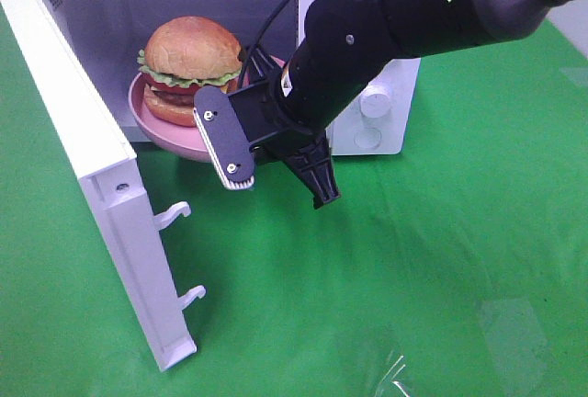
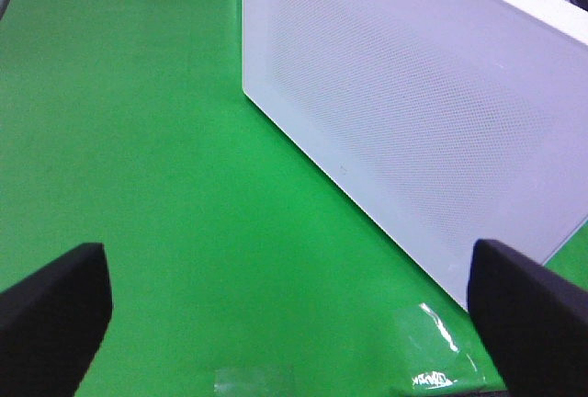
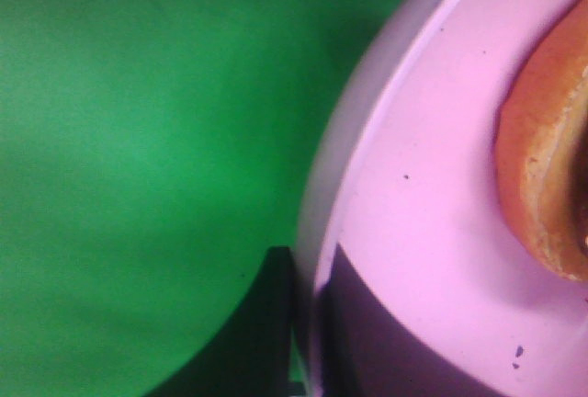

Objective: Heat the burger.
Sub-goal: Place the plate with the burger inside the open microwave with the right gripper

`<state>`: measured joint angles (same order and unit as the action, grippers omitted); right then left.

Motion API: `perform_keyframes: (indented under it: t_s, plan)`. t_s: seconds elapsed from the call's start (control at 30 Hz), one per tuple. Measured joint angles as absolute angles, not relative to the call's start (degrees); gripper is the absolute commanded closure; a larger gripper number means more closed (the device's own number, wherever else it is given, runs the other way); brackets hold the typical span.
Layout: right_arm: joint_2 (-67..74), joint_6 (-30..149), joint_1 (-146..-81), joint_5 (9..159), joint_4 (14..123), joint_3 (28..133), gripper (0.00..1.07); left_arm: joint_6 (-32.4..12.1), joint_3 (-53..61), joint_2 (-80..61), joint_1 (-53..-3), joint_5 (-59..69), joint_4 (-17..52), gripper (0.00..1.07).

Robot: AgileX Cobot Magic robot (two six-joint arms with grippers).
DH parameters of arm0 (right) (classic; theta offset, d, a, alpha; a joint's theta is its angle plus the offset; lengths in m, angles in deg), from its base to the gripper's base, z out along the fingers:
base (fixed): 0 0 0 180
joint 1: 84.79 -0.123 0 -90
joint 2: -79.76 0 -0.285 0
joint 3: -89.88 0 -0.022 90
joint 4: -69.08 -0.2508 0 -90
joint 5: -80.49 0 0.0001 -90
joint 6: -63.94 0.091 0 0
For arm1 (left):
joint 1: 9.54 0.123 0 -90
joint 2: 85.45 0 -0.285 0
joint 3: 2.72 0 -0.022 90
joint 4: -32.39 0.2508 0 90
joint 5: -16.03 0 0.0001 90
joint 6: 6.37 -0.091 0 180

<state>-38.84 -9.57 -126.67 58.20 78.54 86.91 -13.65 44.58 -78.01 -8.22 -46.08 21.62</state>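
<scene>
The burger [image 1: 190, 57] sat on a pink plate [image 1: 152, 121] just inside the microwave [image 1: 386, 75]; the right gripper [image 1: 280, 190] had its jaws apart by the rim; the left gripper [image 2: 289, 323] had its jaws apart too; the door [image 1: 110, 195] was not shut yet.

The left end effector [image 2: 292, 319] is seen with its two dark fingers [image 2: 50, 314] spread wide above the green surface [image 2: 138, 140]. Ahead of it, a white perforated panel [image 2: 413, 112] stands on that surface, its near end close to one finger.
</scene>
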Motion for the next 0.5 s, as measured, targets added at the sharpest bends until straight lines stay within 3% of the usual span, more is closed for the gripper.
perform_keyframes:
  t_s: [0.5]
  plan:
    - [-44.68, -4.87, -126.67, 57.40, 80.54, 94.36, 1.07, -13.65, 44.58, -78.01, -8.22, -46.08, 21.62, 0.09]
